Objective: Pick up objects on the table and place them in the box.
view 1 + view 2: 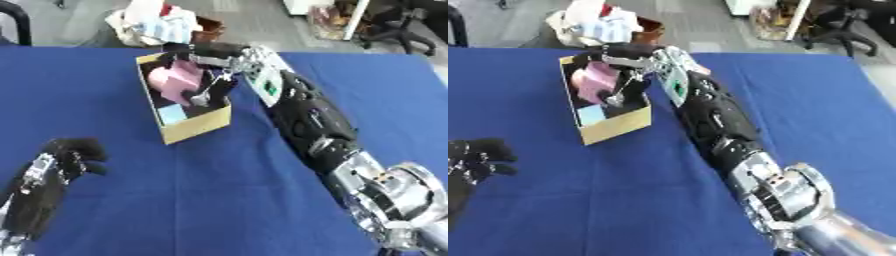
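- The small open-topped tan cardboard box [197, 125] stands on the blue cloth-covered table [227, 200], toward its far side and left of the middle.
- Inside the box lies a pink rounded object [172, 80] at the far end, and a pale blue flat square item [171, 115] rests near the front wall.
- The right hand [210, 75] reaches over the box from the right, its black fingers curled down into the opening just beside the pink object; whether they clasp anything there cannot be told. A thin silvery piece shows under the fingers, too small to identify.
- The right arm, black with silver joints, runs diagonally from the lower right corner up to the box.
- The left hand [66, 155] is held above the cloth near the lower left, well apart from the box, fingers bent and holding nothing.
- The left eye view shows this hand with its forearm down to the lower edge; the right eye view cuts it at the left border, showing only the fingers.
- The right eye view shows more of the silver shoulder joint at the bottom right.
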